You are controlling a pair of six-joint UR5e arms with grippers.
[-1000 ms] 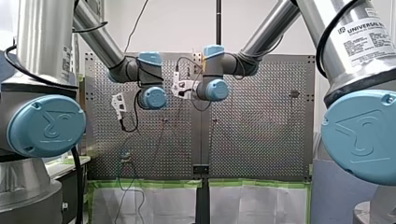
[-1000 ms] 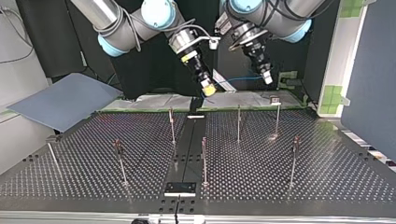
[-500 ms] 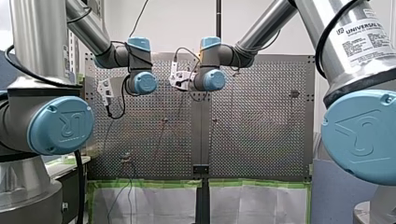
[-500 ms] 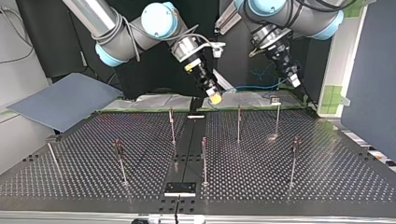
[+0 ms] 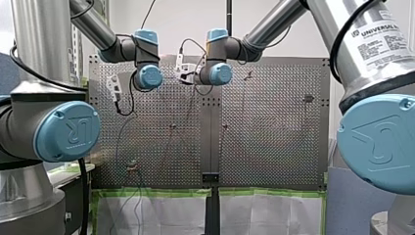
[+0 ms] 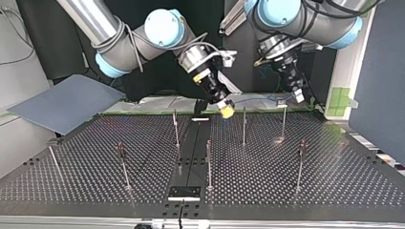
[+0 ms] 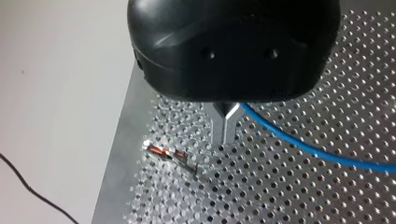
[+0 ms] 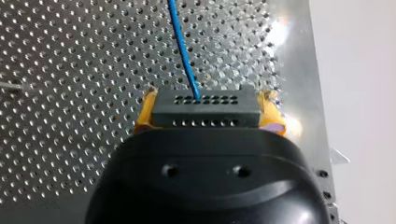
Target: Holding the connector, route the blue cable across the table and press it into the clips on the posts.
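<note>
Overall: two arms hang over the perforated metal table (image 6: pixel 334 181), near the edge farthest from the top view's camera, with one cable strung between their grippers.
Right tool: my right gripper (image 8: pixel 208 111) is closed on a black rectangular connector (image 8: pixel 219 117). One of its yellow pads (image 8: pixel 145 112) presses each short end.
Connector: its face with two rows of small holes points away from the wrist. In the top view it is held above the table, near the top of one post and right of the table's dark middle strip.
Left tool: my left gripper (image 7: pixel 226 134) has its narrow metal fingers (image 7: pixel 218 126) drawn together at the tips, and the cable comes out from between them near their roots.
Cable: the thin blue cable (image 8: pixel 183 51) leaves the connector's holed face and runs ahead over the table. In the top view it sags a little between the two grippers. In the left wrist view it sweeps off to one side of the fingers.
Posts: several thin upright metal posts (image 6: pixel 244 125) stand well apart on the table.
Nearest clip: a clip-topped post (image 7: pixel 170 156) stands just beside the left fingertips, on the side away from the cable and apart from it.
Beside table: a flat grey sheet (image 6: pixel 67 102) lies tilted at the top view's left.
</note>
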